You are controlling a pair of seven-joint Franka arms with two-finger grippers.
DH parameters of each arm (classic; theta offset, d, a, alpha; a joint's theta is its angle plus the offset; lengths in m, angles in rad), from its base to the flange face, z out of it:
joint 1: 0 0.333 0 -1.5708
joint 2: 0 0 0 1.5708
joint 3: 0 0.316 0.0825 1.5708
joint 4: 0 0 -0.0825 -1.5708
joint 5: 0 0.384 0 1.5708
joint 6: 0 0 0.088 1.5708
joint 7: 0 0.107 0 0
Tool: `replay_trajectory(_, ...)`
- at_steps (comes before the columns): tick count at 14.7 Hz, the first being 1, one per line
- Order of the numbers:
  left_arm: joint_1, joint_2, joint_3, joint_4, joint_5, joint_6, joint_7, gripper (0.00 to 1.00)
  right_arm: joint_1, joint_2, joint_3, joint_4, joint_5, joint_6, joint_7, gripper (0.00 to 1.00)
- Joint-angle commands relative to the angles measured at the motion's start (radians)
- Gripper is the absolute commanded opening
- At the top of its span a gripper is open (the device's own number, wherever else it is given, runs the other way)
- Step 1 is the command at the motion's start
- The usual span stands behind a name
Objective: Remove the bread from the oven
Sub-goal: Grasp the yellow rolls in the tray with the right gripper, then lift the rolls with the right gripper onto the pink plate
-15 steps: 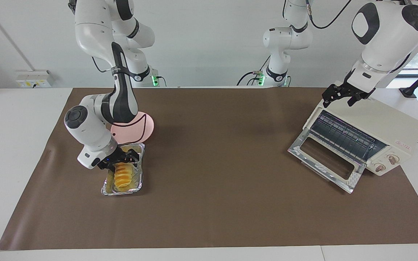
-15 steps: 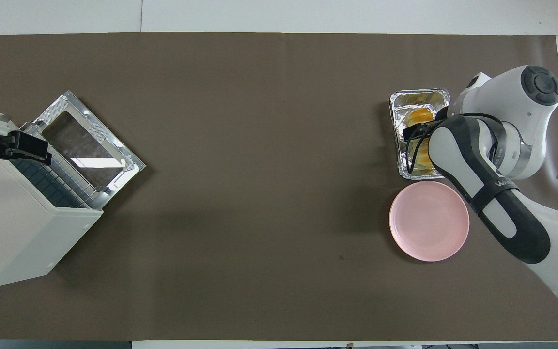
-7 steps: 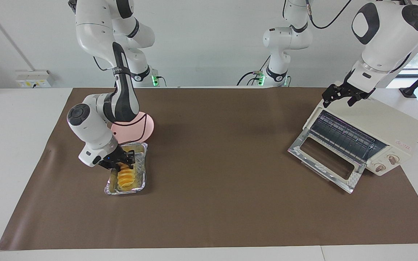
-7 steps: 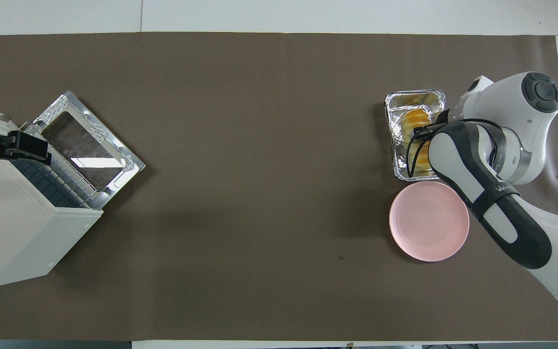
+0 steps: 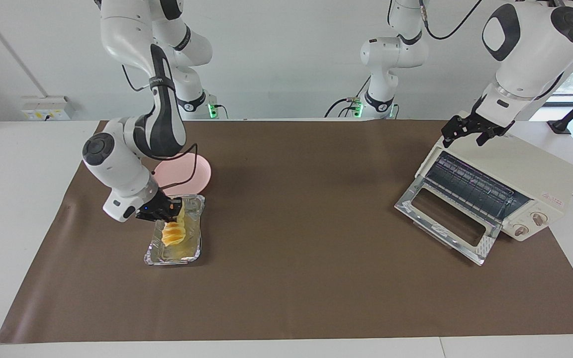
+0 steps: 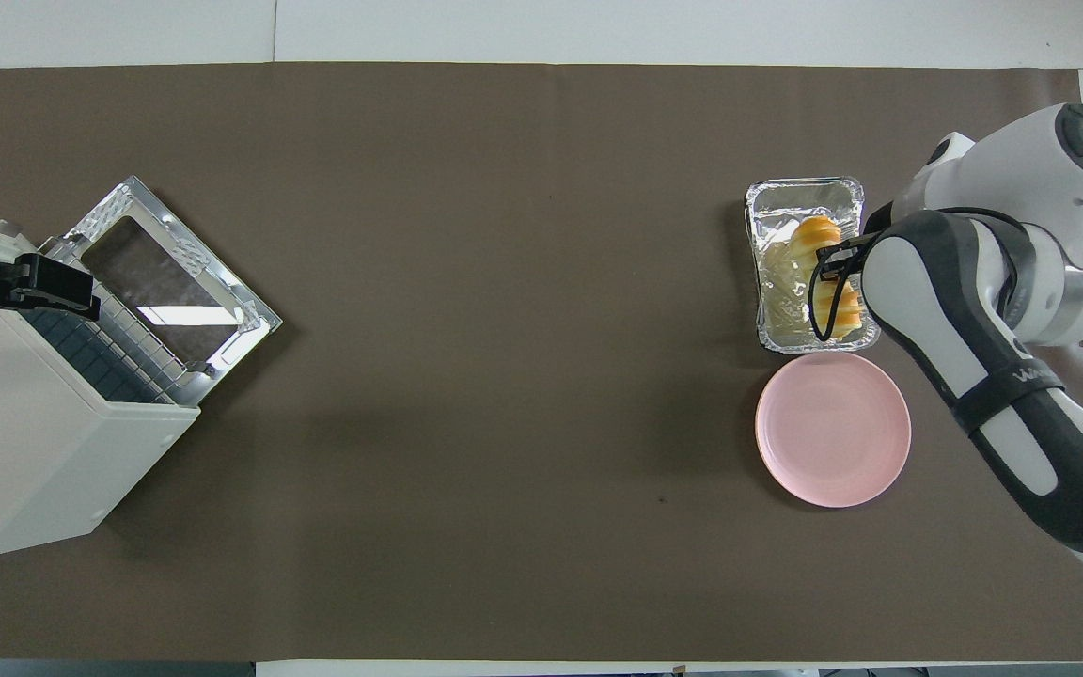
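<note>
Yellow bread point(image 5: 173, 232) hangs tilted from my right claw point(image 5: 176, 215), pinched around its middle, over the foil tray point(image 5: 194, 252) beside the plate point(image 5: 198, 175). My left claw point(image 5: 469, 133) waits wide over the oven point(image 5: 535, 169).

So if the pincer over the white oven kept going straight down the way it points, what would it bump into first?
Probably the top of the cream-white boxy toaster oven, near its front edge. The left pincer hangs open just above it, pointing downward, though its exact height is hard to judge.
</note>
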Motion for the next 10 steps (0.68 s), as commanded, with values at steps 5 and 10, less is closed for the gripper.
replay_trajectory(5, 0.002, -0.025, 0.001, -0.029, -0.002, 0.017, 0.010, 1.00, -0.063, -0.315, 0.006, -0.188, -0.012, -0.304, -0.007, 0.00)
replay_trajectory(10, 0.002, -0.025, 0.001, -0.029, -0.002, 0.017, 0.010, 1.00, -0.064, -0.440, 0.009, -0.441, -0.016, -0.158, -0.004, 0.00)
